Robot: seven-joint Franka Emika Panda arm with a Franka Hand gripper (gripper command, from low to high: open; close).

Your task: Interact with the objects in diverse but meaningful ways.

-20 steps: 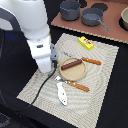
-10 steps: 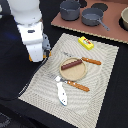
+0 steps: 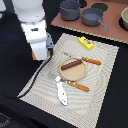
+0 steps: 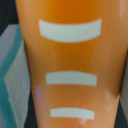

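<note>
We see the pincer (image 3: 36, 54) pinching the orange scored bread loaf (image 4: 67, 65), lifted above the placemat's (image 3: 100, 95) edge; the dark brown sausage (image 3: 71, 64) lies on the wooden plate (image 3: 75, 75).

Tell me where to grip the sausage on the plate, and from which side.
Grip the sausage at its middle, coming straight down, fingers across its narrow width. It lies flat and diagonal on the wooden plate, long sides exposed; the knife sits near its far end, so avoid that end.
</note>
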